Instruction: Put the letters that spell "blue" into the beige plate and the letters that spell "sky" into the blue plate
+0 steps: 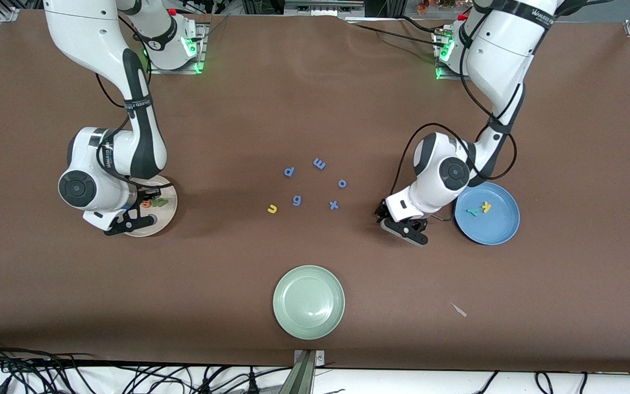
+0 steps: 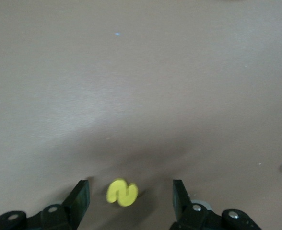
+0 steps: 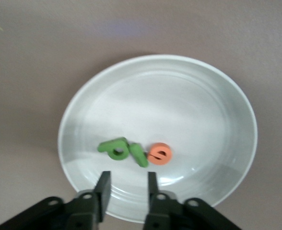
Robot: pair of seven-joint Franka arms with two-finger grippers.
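Note:
My left gripper (image 2: 129, 200) is open and low over the table beside the blue plate (image 1: 498, 232). A yellow s (image 2: 122, 192) lies flat between its fingers, touching neither. In the blue plate lie the teal y (image 1: 473, 212) and yellow k (image 1: 486, 206). The left gripper (image 1: 405, 230) hides the s in the front view. My right gripper (image 3: 127, 188) hangs open and empty over the beige plate (image 3: 179, 105). That plate holds the dark green b (image 3: 114, 148), thin green l (image 3: 138, 154) and orange e (image 3: 160, 153). The yellow u (image 1: 272, 208) lies mid-table.
Several all-blue letters (image 1: 319, 163) are scattered around the table's middle, one of them, an x (image 1: 334, 205), toward the left gripper. A pale green plate (image 1: 308, 302) sits nearer the front camera. A small pale scrap (image 1: 459, 310) lies near the front edge.

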